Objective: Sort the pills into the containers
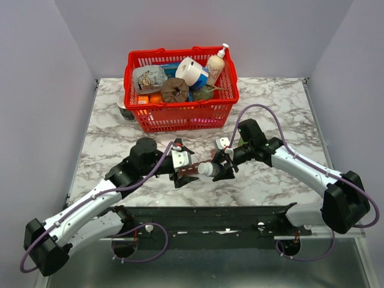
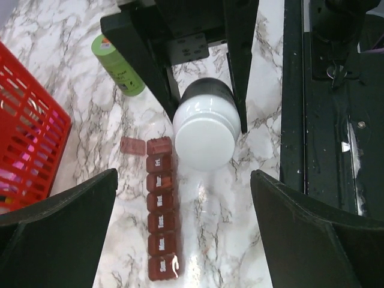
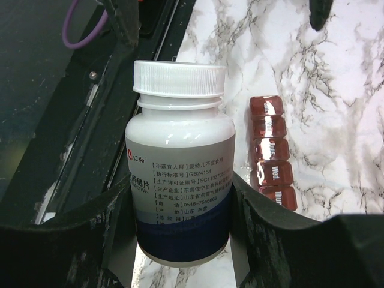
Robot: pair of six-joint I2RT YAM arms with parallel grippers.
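Note:
A white pill bottle (image 3: 180,153) with a blue-banded label and its screw cap on is held between the fingers of my right gripper (image 3: 180,187), which is shut on its lower body. In the top view the bottle (image 1: 206,170) lies sideways above the table with its cap toward my left gripper (image 1: 180,163). The containers (image 2: 161,210) form a dark-red strip of day-marked compartments beside the bottle's cap (image 2: 206,135). The far compartment's lid (image 2: 133,146) is flipped open. My left gripper (image 2: 183,180) hangs wide open over the strip, holding nothing. No pills show.
A red mesh basket (image 1: 223,111) full of household items stands at the back of the marble table. A green cylinder (image 2: 117,65) lies near it. The black mounting rail (image 1: 210,219) runs along the near edge.

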